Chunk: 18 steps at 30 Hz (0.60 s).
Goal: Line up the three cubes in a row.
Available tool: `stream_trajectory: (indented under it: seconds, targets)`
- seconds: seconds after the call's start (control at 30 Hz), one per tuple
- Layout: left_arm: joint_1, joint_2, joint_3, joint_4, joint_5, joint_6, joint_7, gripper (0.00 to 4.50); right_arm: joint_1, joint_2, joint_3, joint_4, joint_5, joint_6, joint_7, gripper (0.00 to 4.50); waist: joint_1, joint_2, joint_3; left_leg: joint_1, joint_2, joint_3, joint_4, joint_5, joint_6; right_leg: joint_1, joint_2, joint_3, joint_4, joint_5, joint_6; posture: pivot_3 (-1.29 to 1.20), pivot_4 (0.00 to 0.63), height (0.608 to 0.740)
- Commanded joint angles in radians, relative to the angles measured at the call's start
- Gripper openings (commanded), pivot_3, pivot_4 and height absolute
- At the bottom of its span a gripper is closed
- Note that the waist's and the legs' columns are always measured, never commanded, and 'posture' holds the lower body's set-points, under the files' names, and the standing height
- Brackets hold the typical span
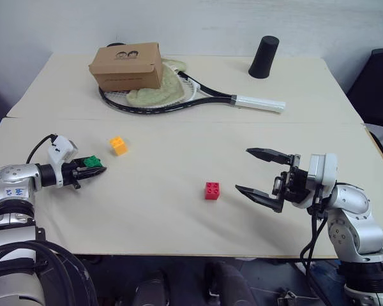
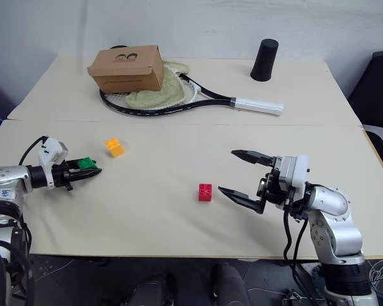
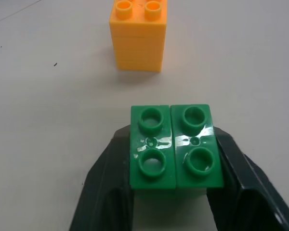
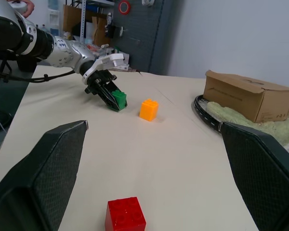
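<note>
The left tool (image 1: 97, 170) pinches the green cube (image 3: 176, 147) by its smooth sides, studs up, just short of the orange-yellow cube (image 1: 118, 145). It is best set down square and level, in line with that cube. The right tool (image 1: 258, 173) hangs spread just beyond the red cube (image 1: 212, 190), well apart from it, on the matte beige desk (image 1: 179, 210). All three are glossy, hard, studded plastic.
</note>
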Motion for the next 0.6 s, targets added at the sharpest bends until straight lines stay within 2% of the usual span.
stream_trajectory:
  seconds: [0.03, 0.1, 0.17, 0.33, 0.47, 0.6]
  targets:
    - [-0.007, 0.006, -0.007, -0.1, -0.03, 0.011, -0.149, 1.52, 0.016, -0.02, -0.029, -0.022, 0.014, -0.022, 0.015, 4.5, 0.0, 0.0, 0.0, 0.0, 0.0, 0.0, 0.0, 0.0, 0.0, 0.0, 0.0, 0.0, 0.0, 0.0, 0.0, 0.0, 0.15, 0.74]
    - [0.013, -0.013, -0.034, -0.212, -0.052, 0.051, -0.257, 1.52, 0.027, -0.032, -0.042, -0.015, 0.018, -0.021, 0.027, 4.5, 0.0, 0.0, 0.0, 0.0, 0.0, 0.001, 0.0, 0.0, 0.0, 0.0, 0.001, 0.0, 0.0, 0.0, 0.0, 0.0, 0.15, 0.74]
    - [0.058, -0.043, -0.082, -0.415, -0.074, 0.109, -0.316, 1.52, 0.039, -0.055, -0.056, 0.0, 0.02, -0.025, 0.053, 4.5, 0.005, 0.0, 0.0, 0.0, -0.001, 0.001, 0.001, 0.0, 0.0, 0.0, 0.004, 0.0, 0.001, 0.0, 0.0, 0.0, 0.15, 0.74]
    - [0.155, -0.145, -0.209, -0.877, -0.085, 0.329, -0.253, 1.52, 0.073, -0.099, -0.072, 0.041, 0.017, -0.045, 0.119, 4.5, 0.013, 0.0, 0.0, 0.0, 0.0, -0.001, 0.005, -0.002, 0.003, 0.001, -0.001, 0.005, 0.003, 0.0, 0.003, 0.0, 0.15, 0.74]
    - [0.174, -0.226, -0.292, -1.012, -0.036, 0.399, -0.154, 1.52, 0.08, -0.096, -0.069, 0.065, 0.01, -0.057, 0.133, 4.5, 0.013, -0.001, 0.0, 0.003, -0.001, -0.001, 0.006, -0.002, 0.003, 0.001, 0.001, 0.01, 0.004, 0.0, 0.003, 0.0, 0.15, 0.74]
    - [0.148, -0.279, -0.386, -1.001, 0.046, 0.413, -0.083, 1.52, 0.085, -0.082, -0.054, 0.06, 0.006, -0.061, 0.127, 4.5, 0.008, -0.001, 0.0, 0.004, -0.001, 0.0, 0.006, -0.003, 0.002, 0.001, 0.006, 0.013, 0.004, 0.0, 0.003, 0.0, 0.15, 0.74]
